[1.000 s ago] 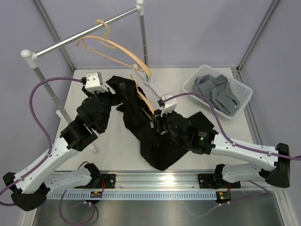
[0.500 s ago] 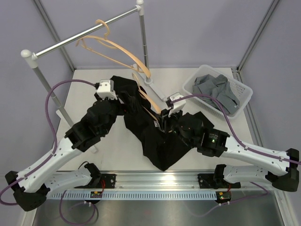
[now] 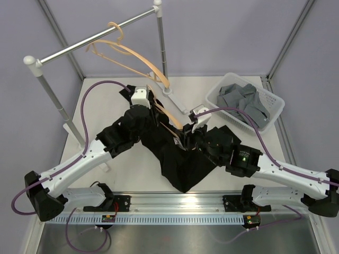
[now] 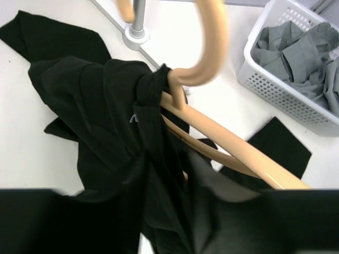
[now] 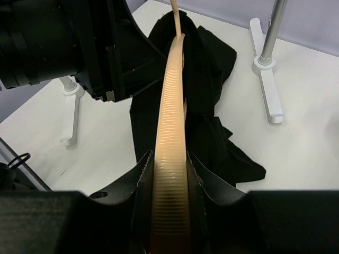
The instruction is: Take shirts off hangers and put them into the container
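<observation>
Your right gripper [image 5: 169,177] clamps the hanger [image 5: 172,106]; its bar runs ahead to the left gripper [image 3: 152,108] at the shirt [image 3: 177,159] collar, whose hold you can't tell

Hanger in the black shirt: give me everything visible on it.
The hanger is light tan wood with wide curved arms, ribbed along the stretch that the right tool clamps from both sides. Its hook sticks out of the black shirt, which is bunched round the hanger's neck. One arm shows bare; the rest is buried in cloth.
</observation>
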### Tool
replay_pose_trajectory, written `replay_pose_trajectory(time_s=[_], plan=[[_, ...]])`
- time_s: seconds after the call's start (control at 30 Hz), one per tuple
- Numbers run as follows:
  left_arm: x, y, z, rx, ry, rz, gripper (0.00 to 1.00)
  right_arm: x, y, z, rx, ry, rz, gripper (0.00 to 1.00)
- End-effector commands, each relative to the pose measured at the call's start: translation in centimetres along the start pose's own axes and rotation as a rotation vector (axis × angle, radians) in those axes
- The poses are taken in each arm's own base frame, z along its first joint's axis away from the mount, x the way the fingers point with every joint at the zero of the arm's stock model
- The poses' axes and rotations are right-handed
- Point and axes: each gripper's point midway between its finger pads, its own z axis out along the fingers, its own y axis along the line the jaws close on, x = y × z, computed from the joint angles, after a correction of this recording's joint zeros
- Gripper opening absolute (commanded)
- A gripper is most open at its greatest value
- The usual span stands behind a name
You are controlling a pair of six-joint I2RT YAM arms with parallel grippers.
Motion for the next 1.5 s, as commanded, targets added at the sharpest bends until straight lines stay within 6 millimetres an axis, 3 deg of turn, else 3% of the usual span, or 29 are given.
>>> replay_pose_trajectory(time_s=[0.0, 0.07, 0.17, 0.27, 0.43, 0.67, 0.77, 0.9, 1.1, 1.3, 1.47], plan=[[-1.4, 1.0, 0.1, -0.051, -0.061, -0.051, 0.32, -3.0, 0.1, -1.8, -0.042, -0.086, 0.036, 0.00], [-0.9, 1.7, 0.2, -0.073, -0.054, -0.051, 0.15, -3.6, 0.0, -2.5, -0.054, -0.099, 0.047, 0.00], [-0.3, 2.4, 0.6, -0.097, -0.040, -0.052, 0.01, -4.3, -0.2, -3.5, -0.071, -0.116, 0.060, 0.00], [-0.2, 3.3, 0.7, -0.122, -0.035, -0.052, 0.00, -4.8, -0.8, -4.5, -0.066, -0.123, 0.060, 0.00], [-0.5, 6.5, 0.7, -0.213, -0.039, -0.063, 0.00, -5.5, -1.3, -6.7, -0.099, -0.142, 0.081, 0.00], [2.0, 12.5, 1.2, -0.342, 0.023, -0.130, 0.00, -5.9, -2.1, -10.2, -0.151, -0.129, 0.092, 0.00], [2.1, 13.5, 1.0, -0.365, 0.020, -0.143, 0.00, -6.1, -2.7, -11.3, -0.152, -0.138, 0.099, 0.00], [1.5, 11.7, 0.8, -0.274, 0.026, -0.170, 0.00, -6.3, -3.1, -11.4, -0.143, -0.176, 0.116, 0.00], [0.7, 9.3, -0.7, -0.127, 0.028, -0.178, 0.00, -5.6, -1.5, -8.8, -0.148, -0.135, 0.079, 0.00], [0.7, 10.4, -3.1, -0.127, -0.020, -0.161, 0.00, -6.7, -1.3, -8.9, -0.158, -0.161, 0.070, 0.00], [3.1, 12.3, -3.4, -0.210, 0.034, -0.138, 0.00, -8.5, -1.8, -10.6, -0.168, -0.195, 0.071, 0.00]])
